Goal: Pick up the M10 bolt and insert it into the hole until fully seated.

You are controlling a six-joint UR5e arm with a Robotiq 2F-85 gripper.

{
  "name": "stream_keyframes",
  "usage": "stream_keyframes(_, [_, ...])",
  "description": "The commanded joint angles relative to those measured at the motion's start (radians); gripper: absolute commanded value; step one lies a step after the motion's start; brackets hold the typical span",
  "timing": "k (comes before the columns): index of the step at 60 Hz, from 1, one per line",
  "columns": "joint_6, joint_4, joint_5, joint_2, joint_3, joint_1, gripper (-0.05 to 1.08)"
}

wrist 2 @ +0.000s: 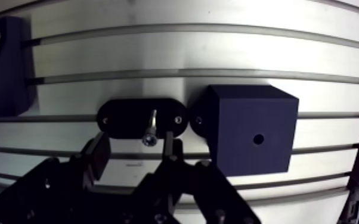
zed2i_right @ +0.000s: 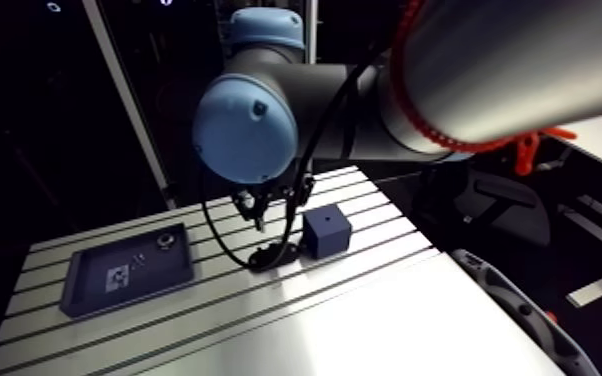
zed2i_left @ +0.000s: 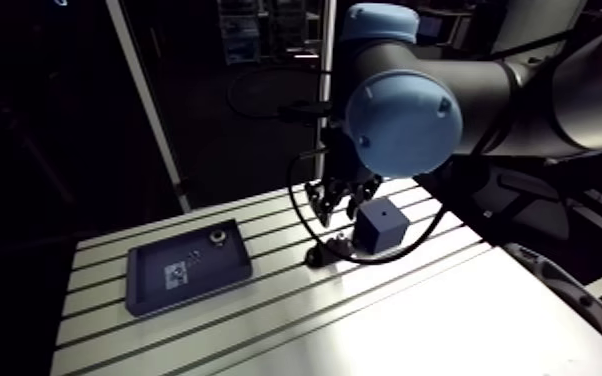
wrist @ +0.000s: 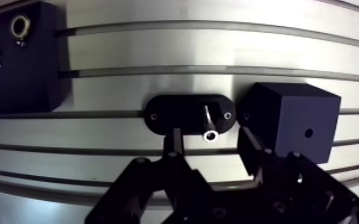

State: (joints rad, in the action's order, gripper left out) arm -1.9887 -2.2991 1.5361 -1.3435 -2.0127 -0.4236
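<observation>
The M10 bolt [wrist: 209, 126] stands in a black oval holder [wrist: 176, 113] on the slotted table, its socket head pointing up at the wrist camera. My gripper [wrist: 212, 146] hangs just above it and is open. One fingertip sits on each side of the bolt head, and neither touches it. Right beside the holder stands a dark blue cube [wrist: 292, 119] with a small round hole [wrist: 308, 132] in its top face. In the arm view the gripper [zed2i_left: 340, 205] hovers over the holder [zed2i_left: 317, 256], next to the cube [zed2i_left: 380, 225].
A dark blue tray [zed2i_left: 155, 285] lies on the table beyond the holder on the side away from the cube. It carries a metal ring [wrist: 19, 27], small screws and a white label. The table's slots [wrist: 217, 70] run crosswise ahead of the gripper.
</observation>
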Motion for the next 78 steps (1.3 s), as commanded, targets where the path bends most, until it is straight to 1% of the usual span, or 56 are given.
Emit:
stream_keyframes(1, [-0.002,-0.015,0.0,0.01,-0.008,0.0,0.45])
stream_keyframes(16, [0.0,-0.019,0.0,0.016,-0.016,0.0,0.45])
stream_keyframes(23, [-0.002,-0.037,0.002,0.017,-0.019,0.0,0.47])
stream_keyframes(61, [0.0,-0.052,0.002,0.024,-0.024,-0.003,0.47])
stream_keyframes(78, [0.0,-0.053,0.002,0.037,-0.025,-0.008,0.47])
